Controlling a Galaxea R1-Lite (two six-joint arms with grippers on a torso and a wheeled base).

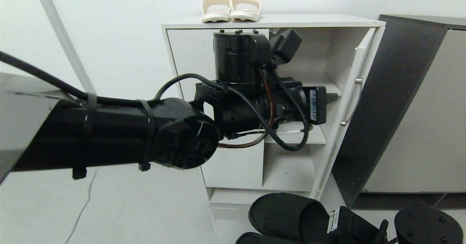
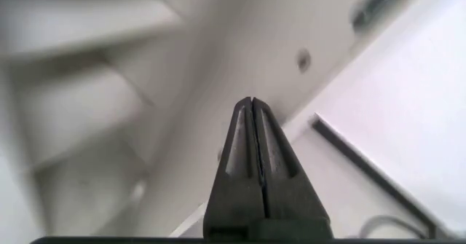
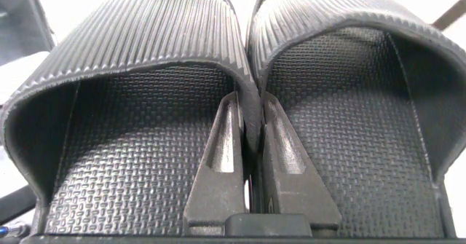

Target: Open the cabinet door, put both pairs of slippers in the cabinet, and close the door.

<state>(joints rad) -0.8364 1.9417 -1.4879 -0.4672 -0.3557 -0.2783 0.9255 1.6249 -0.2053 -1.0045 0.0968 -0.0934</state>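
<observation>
The white cabinet (image 1: pixel 276 20) stands with its right door (image 1: pixel 360 62) swung open, showing shelves inside. A cream pair of slippers (image 1: pixel 231 8) rests on its top. My left arm stretches across to the cabinet; the left gripper (image 1: pixel 333 97) (image 2: pixel 252 107) is shut and empty, just in front of the middle shelf (image 1: pixel 320 87) beside the open door. Low in the head view, the black pair of slippers (image 1: pixel 284 211) (image 3: pixel 138 69) hangs in front of the cabinet's base. My right gripper (image 1: pixel 336 220) (image 3: pixel 250 105) is shut on the two touching inner strap edges.
A dark grey cabinet (image 1: pixel 400 91) stands right behind the open door. The door's metal handle (image 1: pixel 351 102) faces outward. The cabinet's left door (image 1: pixel 189 58) is shut. A thin cable (image 1: pixel 82 207) trails over the pale floor at the left.
</observation>
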